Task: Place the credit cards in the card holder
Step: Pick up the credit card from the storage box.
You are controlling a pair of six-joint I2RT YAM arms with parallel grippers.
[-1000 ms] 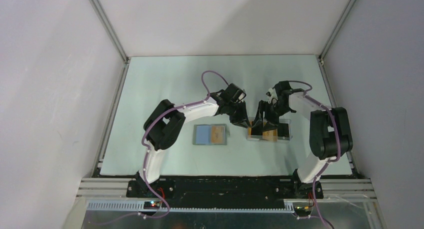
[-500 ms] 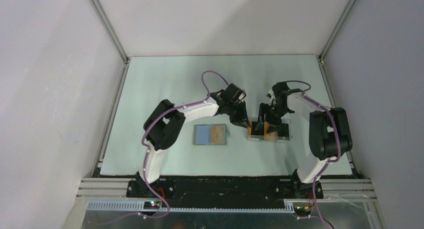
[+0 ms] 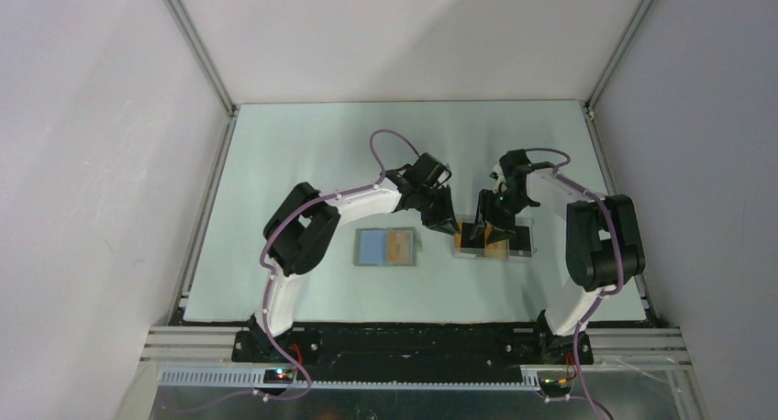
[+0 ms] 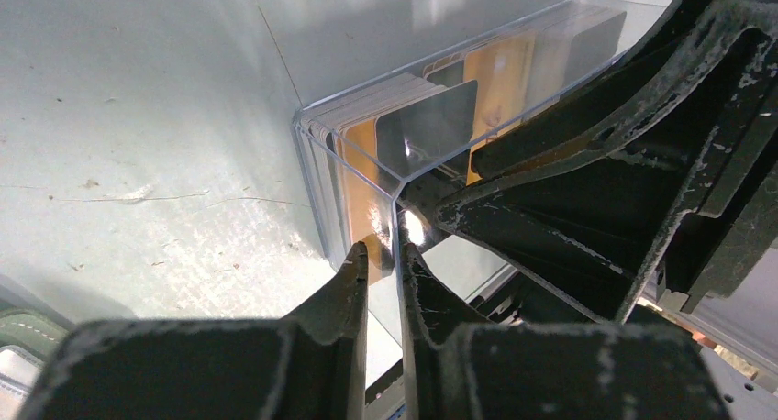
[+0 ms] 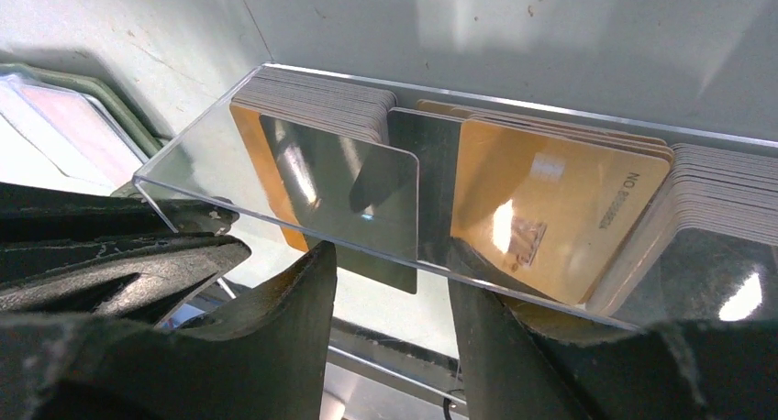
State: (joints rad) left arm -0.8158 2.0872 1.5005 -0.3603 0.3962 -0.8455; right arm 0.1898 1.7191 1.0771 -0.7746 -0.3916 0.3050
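Note:
The credit cards stand on edge in a clear plastic tray (image 3: 523, 241): orange-gold ones (image 5: 550, 209) and a dark, shiny one (image 5: 335, 177) leaning forward. My right gripper (image 5: 390, 264) reaches into the tray from above, jaws open, with the lower edge of the dark card between its fingertips; one finger (image 5: 472, 282) is behind the front wall. My left gripper (image 4: 381, 255) is shut on the tray's left end wall (image 4: 396, 209). The card holder (image 3: 385, 248) lies open to the left, bluish inside, with an orange card (image 3: 397, 247) on its right half.
The two grippers sit close together at the tray's left end (image 3: 463, 237). The card holder's green edge (image 5: 110, 104) shows just beyond the tray. The enclosure's white walls and metal frame (image 3: 206, 200) bound the table.
My right gripper's jaws have narrowed and it has sunk slightly lower into the tray. The left gripper, tray and card holder have not moved.

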